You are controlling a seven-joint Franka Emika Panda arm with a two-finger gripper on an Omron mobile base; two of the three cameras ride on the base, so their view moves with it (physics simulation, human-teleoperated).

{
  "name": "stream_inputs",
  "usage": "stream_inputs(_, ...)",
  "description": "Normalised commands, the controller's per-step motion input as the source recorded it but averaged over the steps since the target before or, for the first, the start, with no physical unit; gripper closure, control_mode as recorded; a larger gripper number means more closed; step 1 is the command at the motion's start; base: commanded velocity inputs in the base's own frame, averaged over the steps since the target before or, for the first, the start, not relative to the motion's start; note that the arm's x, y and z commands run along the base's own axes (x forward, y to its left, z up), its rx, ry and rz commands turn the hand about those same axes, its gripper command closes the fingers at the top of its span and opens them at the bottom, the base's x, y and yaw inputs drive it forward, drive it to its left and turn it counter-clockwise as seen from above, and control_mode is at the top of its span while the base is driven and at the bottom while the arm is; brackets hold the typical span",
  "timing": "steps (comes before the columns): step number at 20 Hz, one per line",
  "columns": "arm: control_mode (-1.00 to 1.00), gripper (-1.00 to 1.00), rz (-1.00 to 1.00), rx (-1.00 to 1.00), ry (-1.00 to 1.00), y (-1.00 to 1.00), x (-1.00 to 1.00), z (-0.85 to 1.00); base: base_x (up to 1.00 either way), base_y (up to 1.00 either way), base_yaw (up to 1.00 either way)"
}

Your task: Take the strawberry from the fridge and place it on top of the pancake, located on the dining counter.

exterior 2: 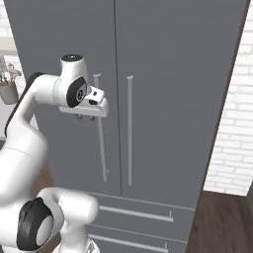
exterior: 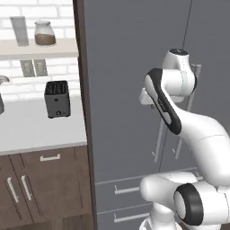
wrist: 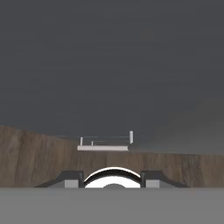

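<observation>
two tall doors of the matte-grey fridge (exterior 2: 173, 74), both shut, contents hidden behind them. white arm raised in front of the left door, gripper (exterior 2: 89, 117) pointing downward just beside that door's long bar handle (exterior 2: 102, 153), touching or not impossible to tell. seen from the hand: dark fingertips (wrist: 72, 178) standing apart, nothing held between them, grey fridge front ahead, a lower drawer handle (wrist: 105, 144) and brown wooden floor (wrist: 35, 153) below. two lower drawers (exterior 2: 138, 210) closed as well. off to the left, a black toaster (exterior: 57, 99) on the narrow white worktop (exterior: 36, 130), well apart from the arm.
</observation>
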Motion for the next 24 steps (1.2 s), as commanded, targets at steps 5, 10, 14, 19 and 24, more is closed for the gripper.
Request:
stream_inputs(5, 1.0, -1.0, 0.0, 0.0, 0.0, 0.0, 0.0, 0.0, -0.22, -0.2, -0.02)
stream_inputs(10, 1.0, -1.0, 0.0, 0.0, 0.0, 0.0, 0.0, 0.0, -0.49, -0.67, -0.15)
stream_inputs(14, 1.0, -1.0, 0.0, 0.0, 0.0, 0.0, 0.0, 0.0, -0.48, -0.32, -0.08)
stream_inputs(19, 1.0, -1.0, 0.0, 0.0, 0.0, 0.0, 0.0, 0.0, -0.14, 0.13, 0.02)
stream_inputs(24, 1.0, -1.0, 0.0, 0.0, 0.0, 0.0, 0.0, 0.0, -0.09, 0.0, 0.1)
